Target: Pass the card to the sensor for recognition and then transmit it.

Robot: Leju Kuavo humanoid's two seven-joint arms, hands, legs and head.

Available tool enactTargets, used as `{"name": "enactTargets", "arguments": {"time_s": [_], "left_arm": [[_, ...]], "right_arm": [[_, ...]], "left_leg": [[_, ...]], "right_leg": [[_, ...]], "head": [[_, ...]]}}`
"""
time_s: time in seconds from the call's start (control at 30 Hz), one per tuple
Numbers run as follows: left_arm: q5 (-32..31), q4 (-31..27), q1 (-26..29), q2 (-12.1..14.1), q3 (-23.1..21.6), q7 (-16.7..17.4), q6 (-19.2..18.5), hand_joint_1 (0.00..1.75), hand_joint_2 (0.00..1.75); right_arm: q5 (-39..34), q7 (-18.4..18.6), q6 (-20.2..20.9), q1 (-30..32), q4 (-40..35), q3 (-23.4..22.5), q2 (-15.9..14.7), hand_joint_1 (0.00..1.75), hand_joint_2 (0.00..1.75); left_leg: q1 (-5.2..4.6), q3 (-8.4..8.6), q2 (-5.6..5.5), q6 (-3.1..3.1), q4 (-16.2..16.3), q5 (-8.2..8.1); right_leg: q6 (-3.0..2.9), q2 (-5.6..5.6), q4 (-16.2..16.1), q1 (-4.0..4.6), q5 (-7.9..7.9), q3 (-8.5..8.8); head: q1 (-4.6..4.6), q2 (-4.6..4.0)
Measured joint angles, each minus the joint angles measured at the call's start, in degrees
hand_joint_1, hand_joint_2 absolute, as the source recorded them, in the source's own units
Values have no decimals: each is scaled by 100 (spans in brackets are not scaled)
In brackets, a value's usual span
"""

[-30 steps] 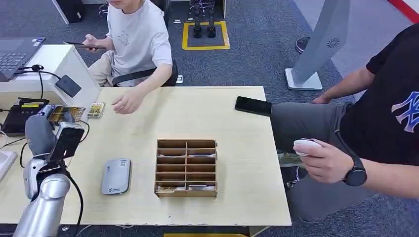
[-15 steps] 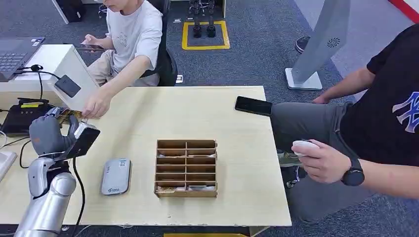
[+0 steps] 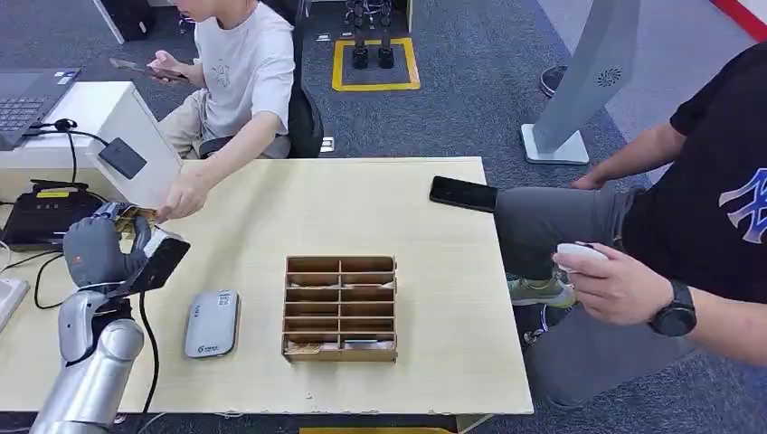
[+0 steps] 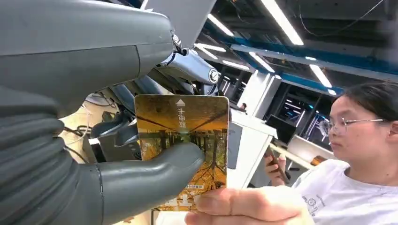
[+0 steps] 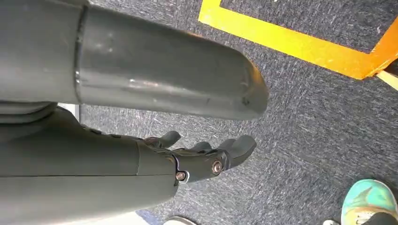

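Though thumb covers card, edge visible

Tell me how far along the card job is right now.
Done, it seems: the card is off the table and away from the grey reader, though no picture shows a scan. In hand: the left hand holds the card while a person's hand pinches its edge. Left: letting go so the person takes it. The right hand hangs empty over the floor.

Orange card with autumn-tree print, upright, pinched under left hand thumb, person's fingers on its far edge. Grey sensor flat on table, apart from card.
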Motion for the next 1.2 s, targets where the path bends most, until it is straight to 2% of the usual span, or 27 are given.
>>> {"name": "enactTargets", "arguments": {"time_s": [0.13,0.17,0.33,0.43,0.5,0.63,1.1,1.13,1.2], "left_arm": [[0,55,0,-24,-24,0,-35,175,175],[-2,70,0,-33,-35,0,-39,0,175],[339,98,0,-39,-79,-193,-265,0,175],[560,48,2,-26,-116,-111,-805,0,175],[642,-57,1,-11,-186,-28,-1038,0,175],[686,-197,-2,18,-234,17,-1167,0,175],[678,-363,-11,164,-334,127,-1261,0,175],[800,-367,-10,166,-334,76,-1360,0,175],[1253,-459,29,206,-361,-226,-1800,0,175]], "right_arm": [[-72,-7,0,-3,-7,0,0,0,0],[-70,-9,0,-3,-9,0,0,0,0],[-70,-13,7,-5,-15,0,-4,0,0],[-133,-13,4,1,-13,0,-9,0,0],[-177,-13,7,3,-13,0,-11,0,0],[-175,-13,7,7,-13,0,-15,0,0],[-201,-59,13,6,-11,2,-17,0,0],[-212,-63,13,7,-11,2,-15,0,0],[-295,-92,15,7,-9,4,-15,0,0]], "left_leg": [[0,-1,1,0,0,0],[0,-1,1,0,0,0],[0,-1,-3,0,0,0],[0,-1,-3,0,0,0],[0,-1,-3,0,0,1],[0,0,-2,0,0,1],[0,0,-2,0,0,1],[0,0,-3,0,0,1],[0,-1,-3,0,0,1]], "right_leg": [[0,1,0,0,0,-1],[0,1,0,0,0,-1],[0,-2,0,0,0,0],[0,-2,0,0,0,0],[0,-2,0,0,0,0],[0,-2,0,0,1,0],[0,-2,0,0,1,1],[0,-3,0,0,1,1],[0,-2,0,0,1,1]], "head": [[0,0],[0,0],[0,0],[2,0],[0,0],[0,0],[0,0],[0,0],[2,0]]}}
